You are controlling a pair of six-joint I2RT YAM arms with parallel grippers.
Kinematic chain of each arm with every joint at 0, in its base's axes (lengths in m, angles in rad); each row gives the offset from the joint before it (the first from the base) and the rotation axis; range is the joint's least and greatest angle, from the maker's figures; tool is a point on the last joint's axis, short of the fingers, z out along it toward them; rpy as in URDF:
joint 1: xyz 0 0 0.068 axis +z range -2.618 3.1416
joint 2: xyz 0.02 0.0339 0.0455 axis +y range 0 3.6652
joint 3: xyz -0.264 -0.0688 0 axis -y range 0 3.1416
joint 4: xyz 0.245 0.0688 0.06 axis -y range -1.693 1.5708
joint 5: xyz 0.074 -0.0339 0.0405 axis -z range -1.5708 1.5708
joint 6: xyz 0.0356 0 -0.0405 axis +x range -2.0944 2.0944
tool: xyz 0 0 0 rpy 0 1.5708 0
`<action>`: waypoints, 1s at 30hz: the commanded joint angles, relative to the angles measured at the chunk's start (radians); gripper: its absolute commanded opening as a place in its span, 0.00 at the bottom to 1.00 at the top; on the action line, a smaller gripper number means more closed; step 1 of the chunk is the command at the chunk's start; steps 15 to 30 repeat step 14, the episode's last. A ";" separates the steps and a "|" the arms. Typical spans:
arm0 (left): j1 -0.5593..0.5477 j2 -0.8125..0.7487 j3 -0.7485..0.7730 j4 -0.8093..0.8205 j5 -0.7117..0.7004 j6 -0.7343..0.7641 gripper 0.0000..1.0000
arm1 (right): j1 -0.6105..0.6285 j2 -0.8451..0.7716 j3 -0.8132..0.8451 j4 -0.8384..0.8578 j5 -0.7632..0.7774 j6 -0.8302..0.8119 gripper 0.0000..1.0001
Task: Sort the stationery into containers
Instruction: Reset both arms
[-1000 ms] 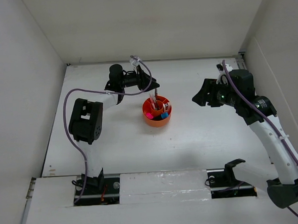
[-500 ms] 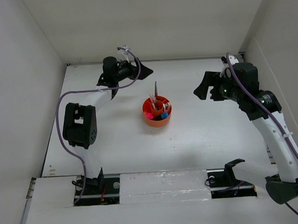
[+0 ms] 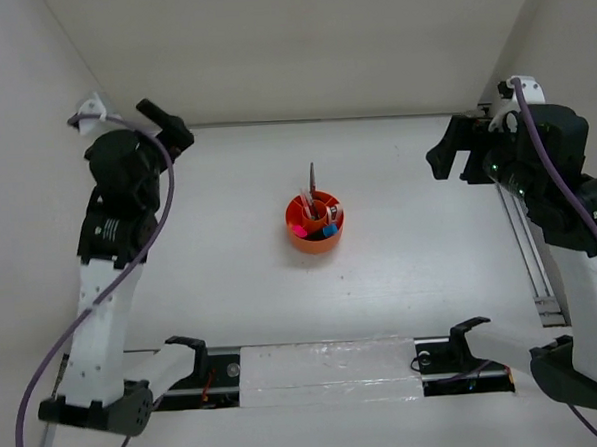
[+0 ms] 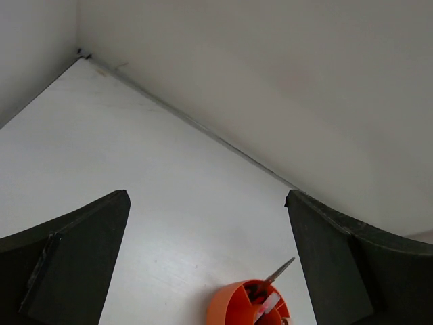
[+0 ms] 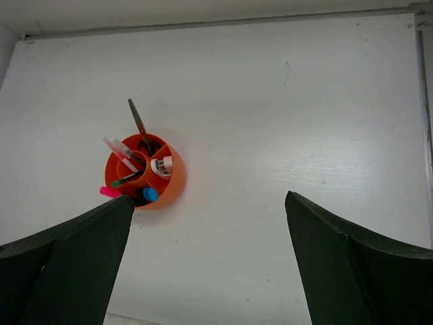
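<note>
my left gripper was wide open holding nothing, right gripper same, both off to the sides, organiser sat mid counter, well away from both, scissors poking out of it

Stationery sits in the round orange organiser compartments.

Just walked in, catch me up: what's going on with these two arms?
Nothing is being handled right now. The left hand and right hand are both open and empty, held up toward the far corners. The scissors, pens and pink- and blue-capped markers stand in the orange desk organiser in the middle.
</note>
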 commanded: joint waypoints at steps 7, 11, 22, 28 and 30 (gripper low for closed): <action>0.001 -0.445 -0.327 -0.212 -0.107 -0.294 1.00 | 0.013 -0.112 0.113 -0.114 0.041 -0.010 1.00; 0.001 -0.477 -0.301 -0.285 -0.116 -0.331 1.00 | 0.013 -0.159 0.123 -0.134 0.063 -0.010 1.00; 0.001 -0.514 -0.306 -0.280 -0.139 -0.340 1.00 | 0.013 -0.173 0.101 -0.134 0.061 -0.010 1.00; 0.001 -0.514 -0.306 -0.280 -0.139 -0.340 1.00 | 0.013 -0.173 0.101 -0.134 0.061 -0.010 1.00; 0.001 -0.514 -0.306 -0.280 -0.139 -0.340 1.00 | 0.013 -0.173 0.101 -0.134 0.061 -0.010 1.00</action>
